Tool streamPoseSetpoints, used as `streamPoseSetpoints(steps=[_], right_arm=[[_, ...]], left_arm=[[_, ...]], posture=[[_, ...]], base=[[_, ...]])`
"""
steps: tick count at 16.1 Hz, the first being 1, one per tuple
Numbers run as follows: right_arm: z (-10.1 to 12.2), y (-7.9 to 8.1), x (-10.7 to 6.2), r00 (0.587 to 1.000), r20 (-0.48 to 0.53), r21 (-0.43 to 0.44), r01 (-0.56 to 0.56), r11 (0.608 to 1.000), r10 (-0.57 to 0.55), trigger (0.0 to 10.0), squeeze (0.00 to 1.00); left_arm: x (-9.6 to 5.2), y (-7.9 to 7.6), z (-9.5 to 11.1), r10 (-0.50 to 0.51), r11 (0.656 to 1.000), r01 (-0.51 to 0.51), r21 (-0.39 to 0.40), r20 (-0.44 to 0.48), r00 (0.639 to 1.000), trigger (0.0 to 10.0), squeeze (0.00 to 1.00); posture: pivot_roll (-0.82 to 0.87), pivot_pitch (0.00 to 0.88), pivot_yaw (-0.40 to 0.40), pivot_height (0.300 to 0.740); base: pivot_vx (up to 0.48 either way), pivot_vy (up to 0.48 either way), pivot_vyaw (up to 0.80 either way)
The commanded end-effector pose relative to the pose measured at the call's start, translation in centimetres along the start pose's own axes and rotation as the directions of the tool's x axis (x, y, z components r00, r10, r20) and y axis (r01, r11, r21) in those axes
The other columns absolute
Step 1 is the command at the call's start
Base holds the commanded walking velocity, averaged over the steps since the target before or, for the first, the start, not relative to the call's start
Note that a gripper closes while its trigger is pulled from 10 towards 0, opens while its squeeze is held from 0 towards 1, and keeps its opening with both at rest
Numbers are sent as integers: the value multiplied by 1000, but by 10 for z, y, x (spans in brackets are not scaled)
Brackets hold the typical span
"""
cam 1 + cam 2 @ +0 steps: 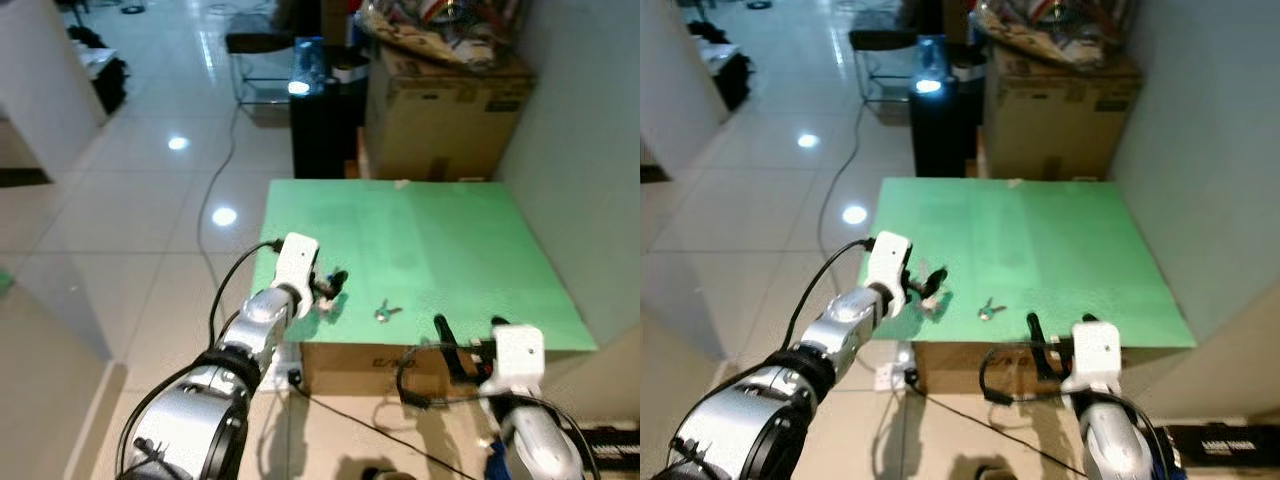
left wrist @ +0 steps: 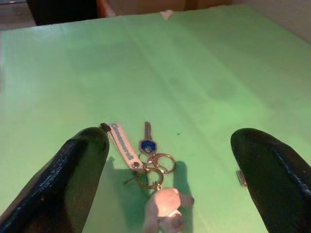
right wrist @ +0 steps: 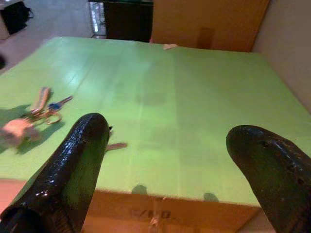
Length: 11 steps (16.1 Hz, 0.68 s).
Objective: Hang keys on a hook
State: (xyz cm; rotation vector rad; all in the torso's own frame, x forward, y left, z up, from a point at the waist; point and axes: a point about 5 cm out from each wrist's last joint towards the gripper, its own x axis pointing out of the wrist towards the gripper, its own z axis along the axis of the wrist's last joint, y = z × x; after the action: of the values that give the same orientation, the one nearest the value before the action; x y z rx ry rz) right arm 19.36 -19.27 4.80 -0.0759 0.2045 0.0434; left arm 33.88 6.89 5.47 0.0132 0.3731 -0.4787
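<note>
Green table [image 1: 440,250], cardboard box [image 1: 445,115] behind.

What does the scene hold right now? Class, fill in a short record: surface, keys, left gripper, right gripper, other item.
surface: green board on a cardboard box
keys: bunch with tag and pale charm, lying flat near the board's front-left corner
left gripper: open, low over the board, fingers either side of the keys
right gripper: open, at the board's front edge, holding nothing
other item: second small set of keys lying right of the keys
</note>
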Motion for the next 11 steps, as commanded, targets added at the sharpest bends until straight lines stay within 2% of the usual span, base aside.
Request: streamPoseSetpoints(steps=[1,3,5,8,11], right_arm=[[4,0,-4,1000,6,-8,-14,1000,14,10000,973],[8,7,-6,997,5,-36,-78,996,79,10000,969],[13,11,-3,993,5,-63,-120,991,120,10000,969],[16,21,-10,982,-7,-35,-187,982,187,10000,973],[19,28,-19,974,-18,-18,-227,974,227,10000,973]], left_arm=[[2,-6,-3,-19,1000,19,-8,-28,999,10000,0],[2,-18,-14,-52,999,52,-5,-67,996,10000,0],[1,-25,-24,-53,998,57,33,-106,993,10000,0],[0,-31,-32,-42,997,51,61,-137,990,10000,0],[2,-35,-31,-21,995,33,91,-130,991,10000,0]], posture=[[-273,66,64,740],[-292,82,75,740],[-306,103,77,740],[-318,132,75,740],[-340,149,72,740]], base=[[0,0,0],[0,0,0],[0,0,0],[0,0,0],[0,0,0]])
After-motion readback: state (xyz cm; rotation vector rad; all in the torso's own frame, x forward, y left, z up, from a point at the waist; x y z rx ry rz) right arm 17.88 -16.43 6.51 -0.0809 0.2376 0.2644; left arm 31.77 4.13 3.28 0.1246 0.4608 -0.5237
